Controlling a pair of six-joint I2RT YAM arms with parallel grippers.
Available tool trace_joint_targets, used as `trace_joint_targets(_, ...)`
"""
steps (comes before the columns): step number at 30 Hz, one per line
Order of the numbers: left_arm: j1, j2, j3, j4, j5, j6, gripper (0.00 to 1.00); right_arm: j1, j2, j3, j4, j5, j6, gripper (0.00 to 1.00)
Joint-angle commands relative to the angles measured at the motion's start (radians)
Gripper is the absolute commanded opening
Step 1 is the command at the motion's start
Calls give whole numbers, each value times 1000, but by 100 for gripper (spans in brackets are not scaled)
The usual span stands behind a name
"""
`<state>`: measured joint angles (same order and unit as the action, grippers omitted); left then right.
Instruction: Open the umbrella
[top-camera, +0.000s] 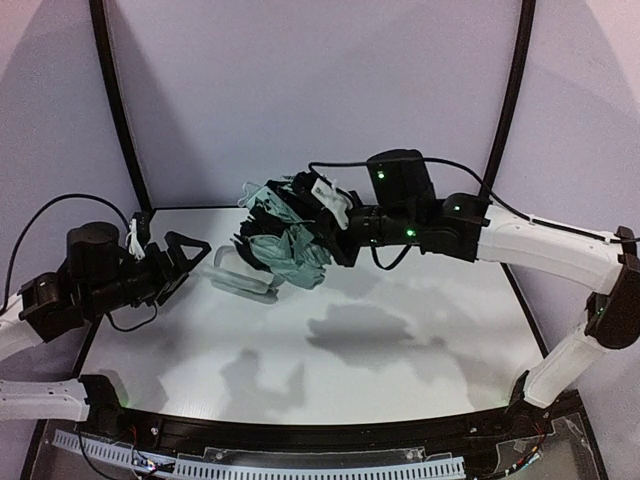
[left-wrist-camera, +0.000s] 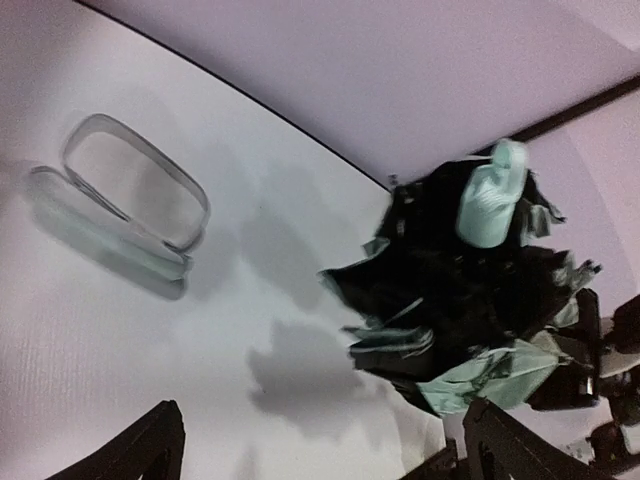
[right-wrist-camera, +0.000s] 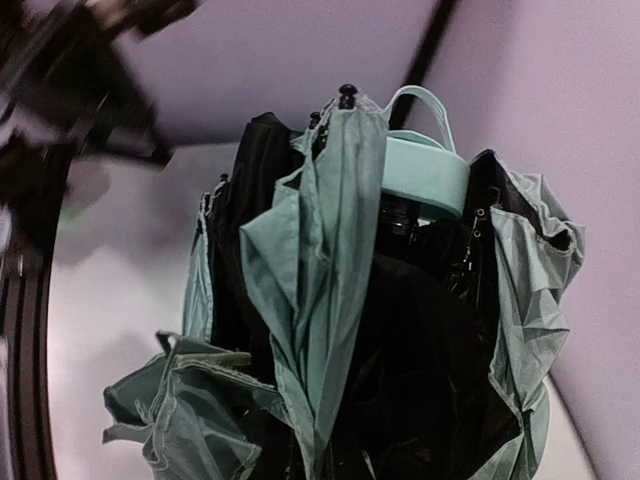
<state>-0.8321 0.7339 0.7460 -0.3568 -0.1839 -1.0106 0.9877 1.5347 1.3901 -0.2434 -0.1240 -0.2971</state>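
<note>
Umbrella fabric hides right tool tips.

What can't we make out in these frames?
Right gripper fingertips: top view, buried in umbrella fabric; right wrist view, fabric fills the frame.
Shaft: every view, wrapped in fabric.
Left gripper: left wrist view, only the fingertips show, rest cut by the bottom edge.

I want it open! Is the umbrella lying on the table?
No, the right gripper holds the umbrella in the air above the table.
</note>
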Motion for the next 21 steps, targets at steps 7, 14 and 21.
trace_joint_targets(7,0,208,130,105,547,159,97,-70,-219,-166,-99,-270,-417,0)
trace_joint_targets(14,-17,371,164,185,657,170,94,-103,-354,-259,-156,-413,-440,0)
trace_joint_targets(21,-19,362,164,174,605,190,94,-114,-452,-328,-284,-585,-484,0)
